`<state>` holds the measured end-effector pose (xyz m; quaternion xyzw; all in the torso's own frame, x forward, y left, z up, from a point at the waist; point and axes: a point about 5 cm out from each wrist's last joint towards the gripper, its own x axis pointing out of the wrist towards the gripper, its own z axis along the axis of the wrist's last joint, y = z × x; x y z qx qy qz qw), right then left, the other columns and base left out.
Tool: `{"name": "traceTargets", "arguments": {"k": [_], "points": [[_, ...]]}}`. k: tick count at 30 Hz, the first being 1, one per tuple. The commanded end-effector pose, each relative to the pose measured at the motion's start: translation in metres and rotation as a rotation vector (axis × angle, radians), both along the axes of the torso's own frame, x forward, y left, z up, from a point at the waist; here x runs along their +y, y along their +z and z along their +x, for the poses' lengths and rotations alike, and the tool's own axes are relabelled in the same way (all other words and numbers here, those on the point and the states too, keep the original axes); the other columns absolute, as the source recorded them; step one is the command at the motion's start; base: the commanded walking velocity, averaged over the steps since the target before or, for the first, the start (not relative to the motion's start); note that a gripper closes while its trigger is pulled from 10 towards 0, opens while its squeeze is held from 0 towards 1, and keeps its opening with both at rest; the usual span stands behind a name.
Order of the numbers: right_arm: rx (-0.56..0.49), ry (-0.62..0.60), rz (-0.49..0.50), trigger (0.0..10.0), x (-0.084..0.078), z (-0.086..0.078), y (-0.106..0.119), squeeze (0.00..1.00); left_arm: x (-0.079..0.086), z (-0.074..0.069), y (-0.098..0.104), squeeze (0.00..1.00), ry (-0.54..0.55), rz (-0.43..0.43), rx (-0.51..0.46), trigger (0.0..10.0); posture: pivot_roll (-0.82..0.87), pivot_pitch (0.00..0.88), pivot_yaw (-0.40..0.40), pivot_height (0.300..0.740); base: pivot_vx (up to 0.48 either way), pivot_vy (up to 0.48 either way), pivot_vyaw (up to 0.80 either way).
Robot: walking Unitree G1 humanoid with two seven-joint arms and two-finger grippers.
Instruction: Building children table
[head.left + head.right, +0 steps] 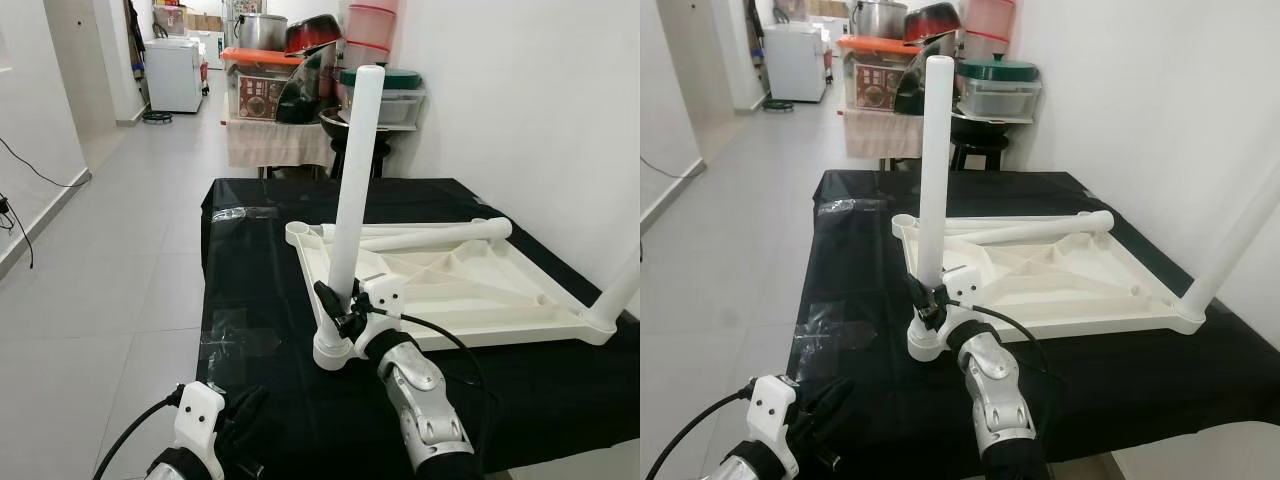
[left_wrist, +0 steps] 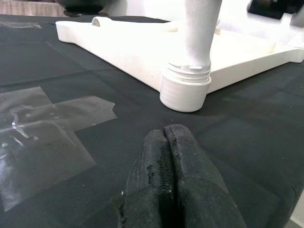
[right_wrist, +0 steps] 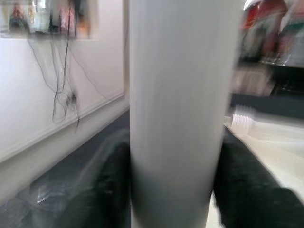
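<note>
Black cloth [image 1: 260, 300], upturned white tabletop [image 1: 470, 290], upright leg [image 1: 352, 190]

Upturned tabletop [image 1: 470, 285] lying on the desk [image 1: 260, 350], upright leg [image 1: 355, 180] standing in its near left corner socket, right hand [image 1: 338, 305] closed around that leg low down, loose leg [image 1: 430, 236] lying across the tabletop's far side, left hand [image 1: 240, 420] closed on the desk before the socket, tape patch [image 2: 42, 128] on the desk left of it

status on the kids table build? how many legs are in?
Done: one leg stands in the near right corner of the upturned white tabletop. In hand: the right hand grips a second leg, upright in the near left corner socket. Left: a loose leg lies across the tabletop. The left hand rests shut on the black cloth.
</note>
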<state>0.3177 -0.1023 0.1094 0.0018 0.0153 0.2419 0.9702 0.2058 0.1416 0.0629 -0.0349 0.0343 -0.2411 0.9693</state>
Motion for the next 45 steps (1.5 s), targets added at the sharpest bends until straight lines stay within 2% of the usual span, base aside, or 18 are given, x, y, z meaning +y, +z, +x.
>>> {"name": "traceTargets", "arguments": {"k": [1, 4, 5, 6, 7, 9, 13, 18, 19, 20, 21, 30, 37, 38, 40, 41, 42, 45], "points": [[0.084, 0.021, -0.002, 10.0, -0.002, -0.005, -0.012, 1.0, -0.001, 0.002, -0.001, 0.0, 0.006, 0.0, -0.005, 10.0, 0.06, 0.0, -0.078, 0.74, 0.0, 0.0, 0.0], [-0.028, 0.276, 0.01, 10.0, 0.008, -0.004, 0.017, 1.0, -0.002, 0.004, -0.001, 0.0, 0.005, -0.004, -0.008, 10.0, 0.06, 0.0, -0.085, 0.74, 0.0, 0.0, 0.0], [-0.076, 0.438, -0.013, 10.0, 0.009, -0.003, 0.029, 0.45, -0.003, 0.005, -0.001, 0.0, 0.005, -0.008, -0.009, 10.0, 0.07, 0.0, -0.089, 0.74, 0.0, 0.0, 0.0], [-0.076, 0.438, -0.013, 10.0, 0.009, -0.003, 0.029, 0.45, -0.003, 0.005, -0.001, 0.0, 0.005, -0.008, -0.009, 10.0, 0.07, 0.0, -0.089, 0.74, 0.0, 0.0, 0.0], [-0.108, 0.551, -0.047, 10.0, 0.006, -0.001, 0.037, 0.11, -0.003, 0.007, -0.001, 0.0, 0.004, -0.011, -0.009, 10.0, 0.07, 0.0, -0.093, 0.74, 0.0, 0.0, 0.0], [-0.107, 0.661, -0.098, 10.0, 0.001, 0.005, 0.042, 0.0, -0.004, 0.008, -0.001, 0.0, 0.004, -0.014, -0.011, 10.0, 0.08, 0.0, -0.098, 0.74, 0.0, 0.0, 0.0], [-0.028, 0.858, -0.163, 10.0, -0.013, 0.018, 0.051, 0.0, -0.004, 0.011, -0.001, 0.0, 0.005, -0.017, -0.014, 10.0, 0.1, 0.0, -0.114, 0.74, 0.0, 0.0, 0.0], [0.02, 0.893, -0.126, 10.0, -0.016, 0.032, 0.064, 0.0, -0.003, 0.013, -0.001, 0.0, 0.01, -0.015, -0.017, 10.0, 0.12, 0.0, -0.12, 0.74, 0.0, 0.0, 0.0], [0.037, 0.895, -0.106, 4.4, -0.017, 0.036, 0.068, 0.0, -0.003, 0.013, -0.001, 0.0, 0.012, -0.014, -0.018, 10.0, 0.12, 0.0, -0.121, 0.74, 0.0, 0.0, 0.0], [0.037, 0.895, -0.106, 4.4, -0.017, 0.036, 0.068, 0.0, -0.003, 0.013, -0.001, 0.0, 0.012, -0.014, -0.018, 10.0, 0.12, 0.0, -0.121, 0.74, 0.0, 0.0, 0.0], [0.067, 0.903, -0.093, 0.0, -0.021, 0.038, 0.069, 0.0, -0.002, 0.013, -0.002, 0.0, 0.014, -0.014, -0.019, 10.0, 0.12, 0.0, -0.12, 0.74, 0.0, 0.0, 0.0], [0.083, 0.858, -0.053, 0.0, -0.033, 0.04, 0.067, 0.0, -0.001, 0.012, -0.003, 0.0, 0.011, -0.016, -0.014, 10.0, 0.11, 0.0, -0.103, 0.74, 0.0, 0.0, 0.0], [0.038, 0.648, -0.11, 0.0, -0.05, 0.034, 0.043, 0.0, -0.001, 0.009, -0.005, 0.0, 0.0, -0.012, -0.007, 10.0, 0.11, 0.0, -0.11, 0.74, 0.0, 0.0, 0.0], [0.054, 0.539, -0.113, 0.0, -0.046, 0.028, 0.028, 0.0, 0.001, 0.008, -0.005, 0.0, 0.001, -0.011, -0.007, 10.0, 0.11, 0.0, -0.117, 0.74, 0.0, 0.0, 0.0], [0.14, 0.011, -0.013, 0.0, -0.016, 0.004, -0.021, 0.0, 0.005, 0.006, -0.005, 0.0, 0.002, -0.005, -0.004, 10.0, 0.09, 0.0, -0.094, 0.74, 0.0, 0.0, 0.0], [0.14, 0.011, -0.013, 0.0, -0.016, 0.004, -0.021, 0.0, 0.005, 0.006, -0.005, 0.0, 0.002, -0.005, -0.004, 10.0, 0.09, 0.0, -0.094, 0.74, 0.0, 0.0, 0.0], [0.231, -0.014, 0.026, 0.0, 0.011, -0.021, -0.045, 0.0, 0.007, 0.006, -0.006, 0.0, -0.003, 0.001, 0.0, 10.0, 0.08, 0.0, -0.071, 0.74, 0.0, 0.0, 0.0], [0.199, -0.012, 0.049, 0.0, 0.021, -0.029, -0.044, 0.0, 0.008, 0.007, -0.006, 0.0, -0.015, 0.014, 0.006, 10.0, 0.07, 0.0, -0.054, 0.74, 0.0, 0.0, 0.0]]}}
